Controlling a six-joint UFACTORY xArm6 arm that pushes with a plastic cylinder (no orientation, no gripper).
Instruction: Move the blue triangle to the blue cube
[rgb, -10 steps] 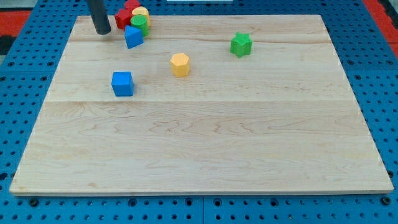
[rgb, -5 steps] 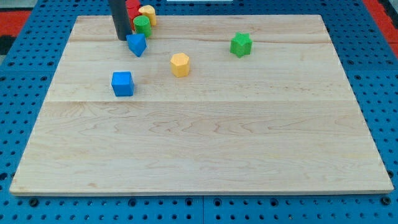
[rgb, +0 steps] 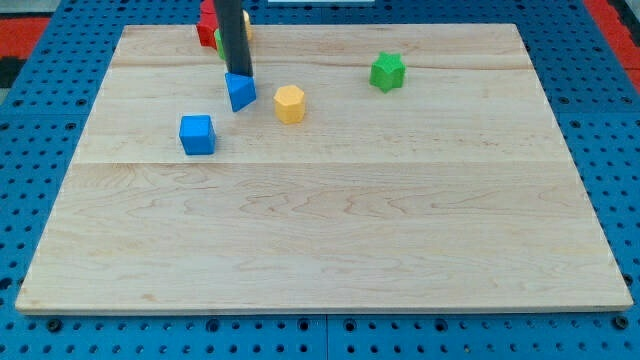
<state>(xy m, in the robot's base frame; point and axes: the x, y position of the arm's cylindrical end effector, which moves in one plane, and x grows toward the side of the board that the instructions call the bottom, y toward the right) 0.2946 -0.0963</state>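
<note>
Tip (rgb: 240, 75) of bare rod, gripping nothing, touches blue triangle (rgb: 240, 92) | blue cube (rgb: 197, 134) lower left, apart | yellow block (rgb: 289, 104) just right

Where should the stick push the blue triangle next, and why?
Probably toward the view's lower left. My tip sits at the top edge of the blue triangle, and the blue cube lies apart, down-left of it.
</note>
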